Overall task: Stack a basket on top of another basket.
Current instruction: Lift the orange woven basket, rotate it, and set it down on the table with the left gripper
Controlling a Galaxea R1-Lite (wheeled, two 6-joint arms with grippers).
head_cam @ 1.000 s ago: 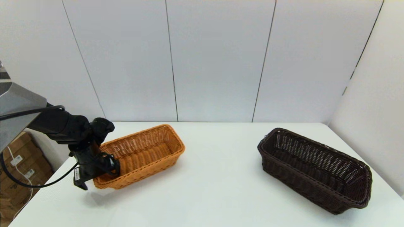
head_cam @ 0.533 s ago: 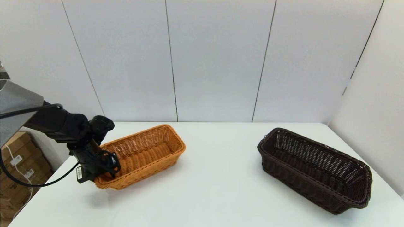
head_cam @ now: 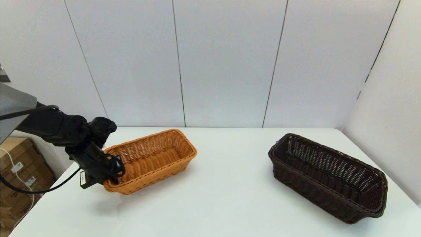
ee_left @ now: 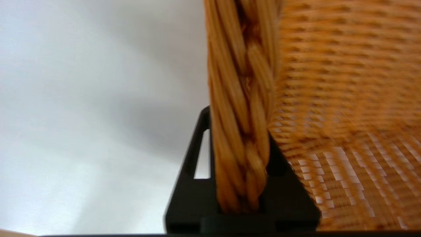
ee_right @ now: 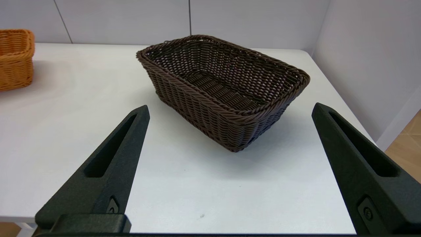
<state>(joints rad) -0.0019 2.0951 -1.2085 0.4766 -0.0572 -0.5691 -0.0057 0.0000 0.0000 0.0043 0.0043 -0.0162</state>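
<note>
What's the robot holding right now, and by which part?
The left gripper is shut on the orange basket, pinching the braided rim at its near short end. The right gripper holds nothing.

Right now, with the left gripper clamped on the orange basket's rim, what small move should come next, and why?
Probably lift a little more: the left gripper pinches the braided rim of the orange-tan woven wicker basket, whose gripped end looks only just raised, while the dark brown woven wicker basket sits apart.

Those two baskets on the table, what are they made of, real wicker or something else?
Both look woven from wicker-like strands. The orange basket has a tight weave and a thick braided rim, which the left gripper pinches; its even colour hints at synthetic rattan, though natural cane is possible. The dark brown basket has open-weave sides with a slight sheen, likely plastic wicker.
</note>
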